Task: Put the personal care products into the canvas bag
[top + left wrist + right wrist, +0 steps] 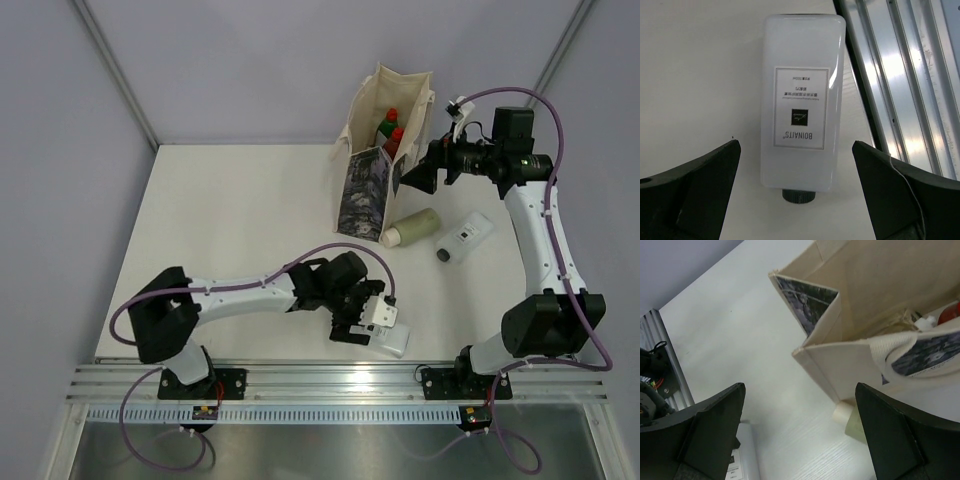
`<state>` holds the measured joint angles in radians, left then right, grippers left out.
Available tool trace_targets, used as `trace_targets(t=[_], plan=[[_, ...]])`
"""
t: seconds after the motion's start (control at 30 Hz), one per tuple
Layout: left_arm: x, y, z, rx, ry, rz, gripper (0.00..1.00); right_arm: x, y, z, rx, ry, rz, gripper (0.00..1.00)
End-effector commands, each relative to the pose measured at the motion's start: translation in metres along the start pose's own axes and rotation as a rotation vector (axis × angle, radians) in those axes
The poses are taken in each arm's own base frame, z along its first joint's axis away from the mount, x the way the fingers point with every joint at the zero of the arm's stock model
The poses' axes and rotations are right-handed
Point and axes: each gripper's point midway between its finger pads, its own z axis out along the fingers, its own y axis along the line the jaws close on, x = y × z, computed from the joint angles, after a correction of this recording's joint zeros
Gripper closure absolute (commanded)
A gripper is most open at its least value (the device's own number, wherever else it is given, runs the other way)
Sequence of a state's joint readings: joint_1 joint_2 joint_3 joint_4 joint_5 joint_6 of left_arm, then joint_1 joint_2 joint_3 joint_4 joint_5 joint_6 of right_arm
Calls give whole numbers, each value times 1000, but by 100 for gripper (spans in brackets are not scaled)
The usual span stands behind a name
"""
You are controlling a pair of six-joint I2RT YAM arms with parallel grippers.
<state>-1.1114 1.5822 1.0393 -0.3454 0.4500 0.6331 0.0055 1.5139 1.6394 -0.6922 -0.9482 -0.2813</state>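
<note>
Straddling flat white bottle [802, 100], left end effector [796, 150] apart — right end effector [800, 392] also apart, near canvas bag [865, 295].

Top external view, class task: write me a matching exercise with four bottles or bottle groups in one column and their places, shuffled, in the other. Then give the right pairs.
Column one
1. red-capped bottles
2. pale green bottle
3. white bottle labelled BOINAITS
4. other white bottle

Column two
A. below the open left gripper, at the table's near edge
B. lying at the foot of the canvas bag
C. inside the canvas bag
D. lying right of the pale green bottle

Pairs: 1-C, 2-B, 3-A, 4-D
</note>
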Motion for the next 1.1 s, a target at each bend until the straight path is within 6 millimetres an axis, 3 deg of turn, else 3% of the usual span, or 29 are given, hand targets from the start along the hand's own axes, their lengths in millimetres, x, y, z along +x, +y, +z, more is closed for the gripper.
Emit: trace_targets(t=[0.0, 0.07, 0.2, 0.3, 0.43, 0.47, 0.53, 0.6, 0.63, 0.7, 0.77, 0.8, 0.83, 0.87, 0.93, 0.97, 1.0, 1.07], plan=[[-15, -3, 18, 89, -26, 128, 1, -3, 25, -29, -20, -44, -69, 1], [-6, -5, 28, 118, -2, 120, 1, 9, 25, -31, -19, -32, -41, 0], [13, -3, 44, 112, 61, 109, 1, 16, 30, -41, -8, -41, -32, 0], [33, 6, 58, 58, 119, 67, 1, 19, 33, -45, -14, -51, -9, 0], [39, 22, 70, -10, 156, 5, 7, 24, 38, -46, -35, -53, 16, 0], [41, 24, 71, -24, 166, -26, 11, 25, 38, -46, -37, -52, 18, 0], [40, 29, 71, -57, 170, -69, 33, 28, 40, -47, -44, -50, 19, 1], [42, 33, 67, -83, 165, -121, 65, 31, 41, -47, -47, -45, 0, 0], [34, 38, 61, -109, 129, -147, 88, 35, 43, -47, -55, -34, 4, 1], [34, 43, 50, -124, 76, -261, 99, 40, 45, -48, -69, -24, -57, 1], [28, 49, 26, -119, -16, -419, 100, 50, 51, -50, -97, 3, -81, 0], [21, 51, 18, -107, -73, -453, 100, 54, 50, -50, -109, 8, -174, 0], [10, 44, 10, -43, -152, -483, 100, 64, 55, -52, -130, 33, -170, 0], [2, 53, -13, -57, -229, -537, 100, 69, 55, -51, -140, 44, -201, 0], [-4, 40, -27, 23, -330, -565, 100, 85, 59, -52, -186, 71, -288, 0], [-4, 46, -40, 22, -370, -612, 100, 91, 61, -51, -210, 79, -314, 0], [-6, 43, -48, 39, -399, -615, 100, 96, 61, -50, -249, 70, -455, 0], [-9, 40, -63, 107, -445, -665, 100, 122, 82, -51, -367, 95, -469, 1]])
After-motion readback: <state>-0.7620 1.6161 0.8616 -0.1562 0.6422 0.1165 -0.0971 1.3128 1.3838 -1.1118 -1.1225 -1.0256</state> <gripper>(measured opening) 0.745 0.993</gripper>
